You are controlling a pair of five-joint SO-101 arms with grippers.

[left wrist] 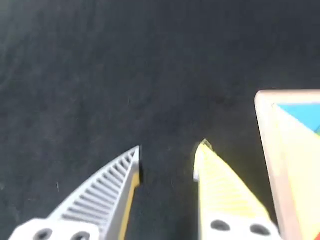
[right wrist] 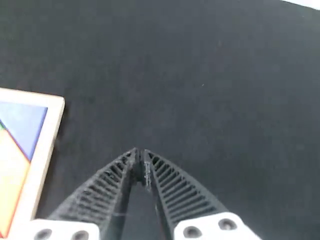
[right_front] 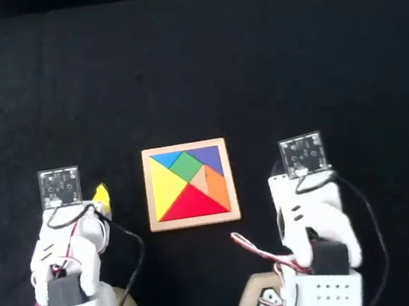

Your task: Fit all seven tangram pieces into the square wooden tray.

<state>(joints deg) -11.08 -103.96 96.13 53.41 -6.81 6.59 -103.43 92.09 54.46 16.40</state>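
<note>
Tangram pieces (right_front: 173, 188) are lying fitted inside the square wooden tray (right_front: 183, 147), sitting on the black cloth (right_front: 178, 66) between both arms. Left gripper (left wrist: 170, 148) is hanging parted, holding nothing, beside the tray. Right gripper (right wrist: 140, 152) is resting pinched together, empty.

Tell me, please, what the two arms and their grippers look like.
The left arm and right arm are white with black motors, red and black cables and square tags on top. The left gripper has one white and one yellow ribbed finger; the right gripper is black.

Left tool (left wrist: 171, 149) parted, tray (left wrist: 263, 125) corner beside
</note>
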